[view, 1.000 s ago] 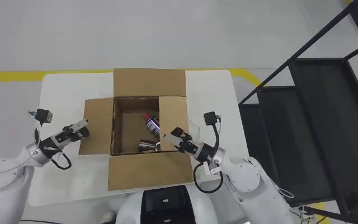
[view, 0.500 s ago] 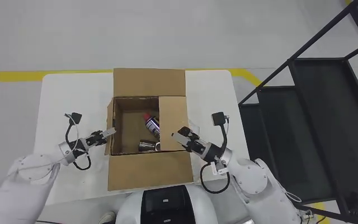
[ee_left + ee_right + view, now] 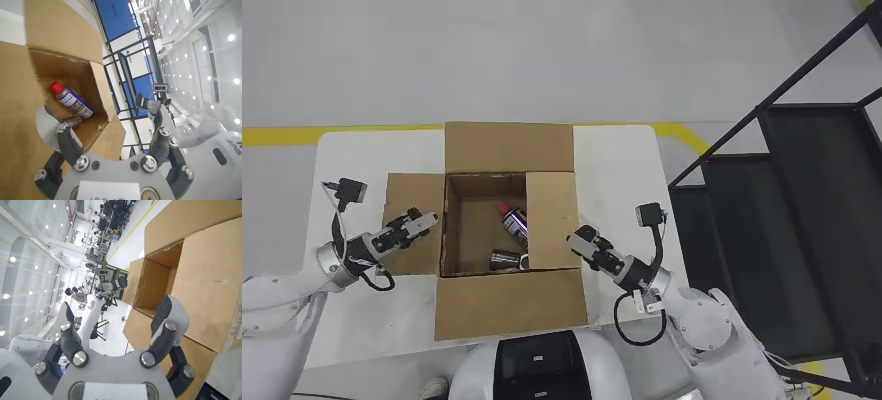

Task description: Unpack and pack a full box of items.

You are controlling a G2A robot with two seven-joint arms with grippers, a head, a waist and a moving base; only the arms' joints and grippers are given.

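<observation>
Cardboard box [image 3: 509, 148] open, spray can [image 3: 513, 222] inside | left end effector [image 3: 418, 220] spread, empty | right end effector [image 3: 576, 241] spread, empty

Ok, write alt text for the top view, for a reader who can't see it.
An open cardboard box sits on a white table, three flaps spread and the right one folded in, with a red-capped spray can and a metal can lying inside. The left gripper hangs open over the box's left flap; the right gripper, open too, is at the right flap's outer edge.
</observation>
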